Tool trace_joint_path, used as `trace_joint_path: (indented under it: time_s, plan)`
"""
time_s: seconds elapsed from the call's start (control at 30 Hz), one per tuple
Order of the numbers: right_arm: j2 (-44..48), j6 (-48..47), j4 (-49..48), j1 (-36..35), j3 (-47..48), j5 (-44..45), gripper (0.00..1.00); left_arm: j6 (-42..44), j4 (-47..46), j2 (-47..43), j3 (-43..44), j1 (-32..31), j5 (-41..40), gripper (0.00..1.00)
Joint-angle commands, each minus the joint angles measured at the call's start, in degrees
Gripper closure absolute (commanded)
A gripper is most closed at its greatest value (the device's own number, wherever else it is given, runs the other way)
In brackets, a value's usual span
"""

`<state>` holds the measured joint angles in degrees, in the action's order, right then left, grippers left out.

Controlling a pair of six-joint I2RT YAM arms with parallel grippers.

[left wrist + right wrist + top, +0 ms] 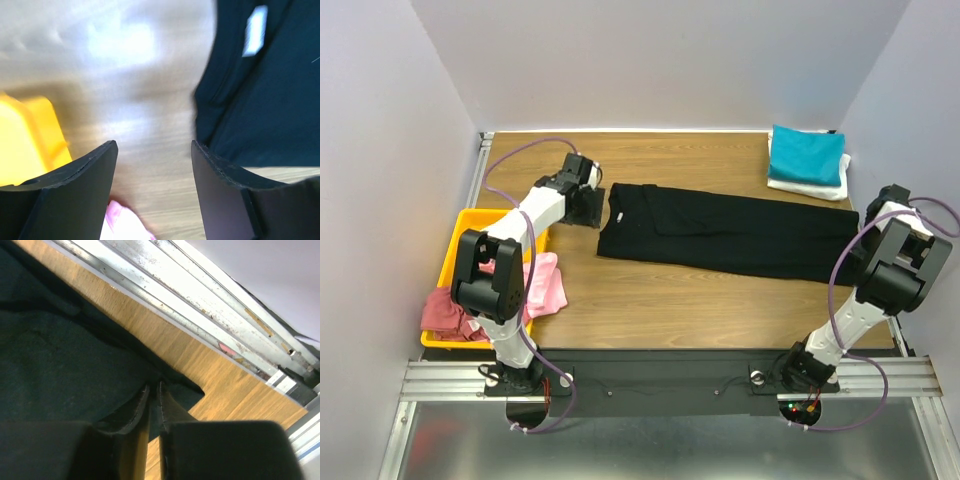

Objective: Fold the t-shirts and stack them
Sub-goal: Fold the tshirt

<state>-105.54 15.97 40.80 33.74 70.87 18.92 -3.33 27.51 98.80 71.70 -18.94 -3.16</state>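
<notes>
The large black t-shirt [730,232] lies folded lengthwise across the table, collar to the left. My left gripper [588,205] is open and empty just left of the collar; in its wrist view the black t-shirt [265,95] shows to the right of the gap between the fingers [85,180]. My right gripper [853,243] is shut on the black t-shirt's hem corner [175,390] at the right end. A teal t-shirt [806,155] lies folded on a white t-shirt [810,188] at the back right. A pink t-shirt [545,285] and a dusty red t-shirt [445,312] hang over the tray.
A yellow plastic tray [460,240] stands at the left edge behind the left arm; it also shows in the left wrist view [25,140]. Metal rails [210,305] border the table on the right. White walls enclose the table on three sides.
</notes>
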Motion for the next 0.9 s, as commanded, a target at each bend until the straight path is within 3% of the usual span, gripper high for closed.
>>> trace_joint_path:
  time_s: [0.0, 0.03, 0.07, 0.17, 0.33, 0.47, 0.63, 0.87]
  plan:
    - [6.1, 0.6, 0.2, 1.4, 2.3, -0.5, 0.73, -1.1, 1.0, -3.6, 7.9, -0.7, 0.5, 0.27]
    - [7.0, 0.6, 0.2, 1.4, 2.4, -0.9, 0.67, -1.9, 0.4, -2.9, 9.2, -1.1, 1.3, 0.26]
    - [7.8, 0.6, 0.3, 1.4, 2.5, -1.2, 0.53, -2.4, 0.1, -2.5, 11.6, -1.8, 2.8, 0.25]
    - [11.3, 0.4, 0.7, 1.3, 3.8, -1.1, 0.38, -4.5, -1.7, 0.1, 15.0, -3.7, 8.7, 0.25]
    - [15.2, 0.6, 1.1, -0.4, 6.1, -2.9, 0.34, -6.9, -7.2, 3.3, 13.5, -6.5, 15.1, 0.24]
    - [17.4, 1.6, 0.3, -8.1, 5.8, -6.0, 0.32, -8.5, -13.3, 4.6, 5.6, -7.3, 20.2, 0.24]
    - [16.5, 4.2, -2.5, -24.3, 6.3, -9.9, 0.33, -7.8, -17.2, 7.4, 1.1, -7.3, 19.5, 0.23]
    - [7.5, 6.4, -7.5, -45.8, 13.2, -14.2, 0.34, -8.3, -19.2, 10.7, -1.5, -7.3, 18.1, 0.23]
